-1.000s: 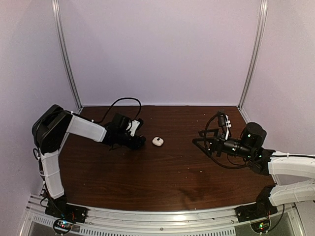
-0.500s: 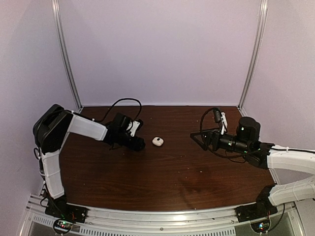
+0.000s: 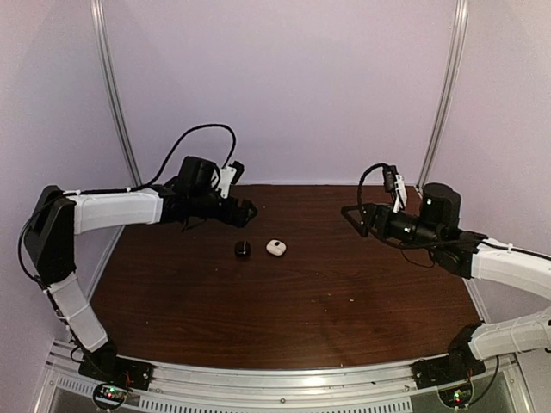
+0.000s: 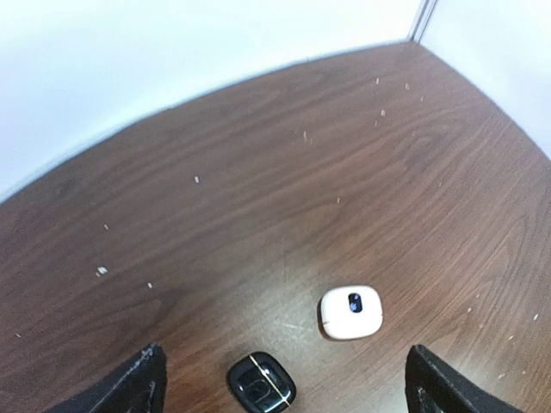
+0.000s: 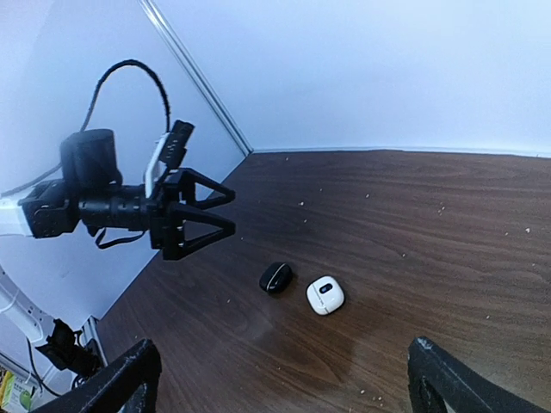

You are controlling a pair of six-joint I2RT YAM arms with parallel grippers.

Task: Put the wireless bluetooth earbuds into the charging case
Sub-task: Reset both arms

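The left claw (image 5: 231, 212) hung spread wide and empty above the table (image 3: 301, 301), holding nothing. Just below and ahead of it lay a small black case (image 3: 243, 249), and just beside that, on the side towards the right arm, a white case (image 3: 275, 248). The two lay close together but apart. Both looked shut and nearly round, so neither offered much of a long axis. The black one showed only a thin pale seam across its top. No loose earbuds could be seen anywhere, and whether any sat inside the cases could not be told. The left arm was plainly the nearer. The right claw (image 3: 351, 221), also spread and empty, hung well off to the right, pointing in towards the pair. A second before, the left claw had been down at the table just left of the white case, and no black case lay bare there. Now the black case rested free, the left arm had lifted up and back, and the white case had not moved.
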